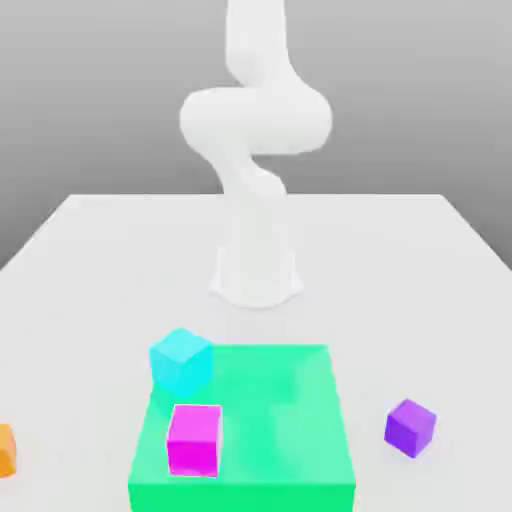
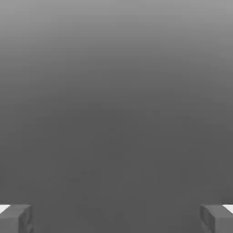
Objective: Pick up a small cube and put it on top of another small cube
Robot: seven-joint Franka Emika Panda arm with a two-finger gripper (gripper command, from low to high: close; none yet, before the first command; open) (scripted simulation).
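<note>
- Grey backdrop, white table (image 1: pixel 90 260) across the exterior view.
- White arm (image 1: pixel 255 130) rising from a round base at table centre, bending up out of the top edge.
- Flat green slab (image 1: pixel 290 440) lying on the table in front of the base, toward the camera.
- Cyan cube (image 1: pixel 181 359) at the slab's far corner on the exterior view's left, overlapping its edge; on or just beside it, cannot tell.
- Magenta cube (image 1: pixel 194 440) sitting on the slab, nearer the camera than the cyan one, same side.
- Small purple cube (image 1: pixel 410 427) on the bare table off the slab's edge at the exterior view's right, apart from it.
- Small orange cube (image 1: pixel 6 450) on the bare table at the far edge of the exterior view's left, cut by the frame, well apart from the slab and from the purple cube.
- Pincer (image 2: pixel 116 218) spread wide in the hand view: 2 grey fingertips (image 2: pixel 18 218) at opposite corners, nothing between them, plain grey beyond.
</note>
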